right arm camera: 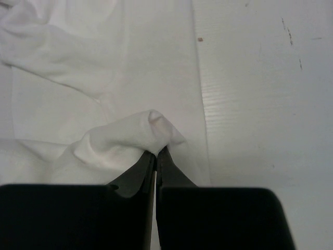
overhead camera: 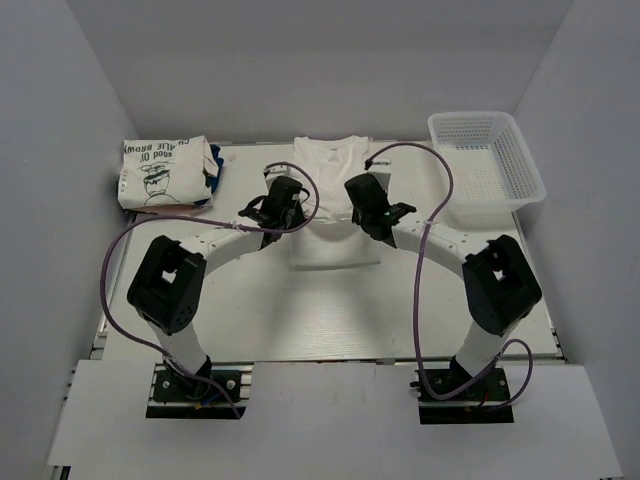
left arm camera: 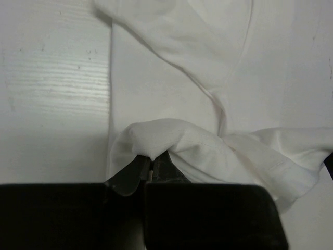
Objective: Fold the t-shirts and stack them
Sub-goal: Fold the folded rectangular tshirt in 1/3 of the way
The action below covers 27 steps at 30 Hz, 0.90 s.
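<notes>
Pinched between the closed fingertips of the left gripper (left arm camera: 152, 167) is a bunched fold of a white t-shirt (left arm camera: 171, 138), as seen close up in the left wrist view. The fold is lifted off the rest of the garment, which is spread flat on the table (left arm camera: 52, 94) near the shirt's left edge. A second peak of the same cloth is clamped in the same way by the right gripper (right arm camera: 156, 155), just inside the shirt's right edge, with bare table beside it.

From above, this shirt is laid out at the middle of the table, collar toward the far wall, and only plain white cloth is shown. Both grippers are held over it, one at each side.

A second t-shirt (overhead camera: 160, 175), folded and marked with a black line drawing and dark lettering, is set at the far left corner, well apart from the first. A white mesh basket (overhead camera: 520, 175) is placed at the far right corner.
</notes>
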Available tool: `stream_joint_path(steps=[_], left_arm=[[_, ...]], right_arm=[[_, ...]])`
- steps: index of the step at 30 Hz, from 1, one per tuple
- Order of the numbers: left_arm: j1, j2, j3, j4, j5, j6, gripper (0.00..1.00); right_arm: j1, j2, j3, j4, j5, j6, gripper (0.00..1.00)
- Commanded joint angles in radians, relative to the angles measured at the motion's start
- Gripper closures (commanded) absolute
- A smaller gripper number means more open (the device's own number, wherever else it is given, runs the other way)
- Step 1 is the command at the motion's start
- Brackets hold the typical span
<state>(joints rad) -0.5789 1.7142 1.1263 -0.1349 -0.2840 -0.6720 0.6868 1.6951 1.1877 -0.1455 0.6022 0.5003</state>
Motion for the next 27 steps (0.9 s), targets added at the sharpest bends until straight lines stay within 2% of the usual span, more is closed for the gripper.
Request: stream_joint_path(steps=[1, 10, 11, 13, 14, 15, 16, 17, 18, 20, 21, 27], left_arm=[[0.033, 0.036, 0.09, 0.07, 0.063, 0.058, 1.0], [0.105, 0.219, 0.243, 0.075, 0.217, 0.104, 1.0], [0.114, 0.228, 0.254, 0.064, 0.236, 0.104, 0.94], [0.123, 0.248, 0.283, 0.064, 0.25, 0.136, 0.59], [0.132, 0.248, 0.296, 0.064, 0.261, 0.137, 0.18], [0.132, 0.257, 0.326, 0.049, 0.276, 0.137, 0.06], [0.142, 0.257, 0.339, 0.037, 0.276, 0.155, 0.01], [0.142, 0.234, 0.339, 0.023, 0.276, 0.164, 0.01], [0.142, 0.217, 0.339, 0.023, 0.285, 0.173, 0.01], [0.142, 0.177, 0.316, 0.014, 0.286, 0.173, 0.01], [0.142, 0.127, 0.269, 0.014, 0.286, 0.173, 0.01], [0.122, -0.037, 0.014, 0.003, 0.275, 0.103, 0.01]], right_arm=[[-0.029, 0.049, 0.094, 0.04, -0.036, -0.037, 1.0], [-0.098, 0.212, 0.245, -0.037, -0.064, -0.005, 1.0], [-0.101, 0.222, 0.257, -0.048, -0.079, -0.002, 1.0], [-0.115, 0.268, 0.335, -0.1, -0.094, 0.001, 0.94], [-0.118, 0.287, 0.352, -0.115, -0.096, 0.007, 0.87], [-0.119, 0.294, 0.366, -0.144, -0.102, 0.01, 0.66], [-0.118, 0.298, 0.383, -0.137, -0.108, 0.011, 0.59], [-0.119, 0.287, 0.375, -0.158, -0.128, 0.001, 0.56], [-0.118, 0.273, 0.366, -0.154, -0.136, -0.003, 0.33], [-0.116, 0.239, 0.31, -0.141, -0.175, -0.017, 0.26], [-0.113, 0.212, 0.291, -0.108, -0.185, -0.02, 0.13], [-0.121, 0.071, 0.071, -0.101, -0.237, -0.014, 0.12]])
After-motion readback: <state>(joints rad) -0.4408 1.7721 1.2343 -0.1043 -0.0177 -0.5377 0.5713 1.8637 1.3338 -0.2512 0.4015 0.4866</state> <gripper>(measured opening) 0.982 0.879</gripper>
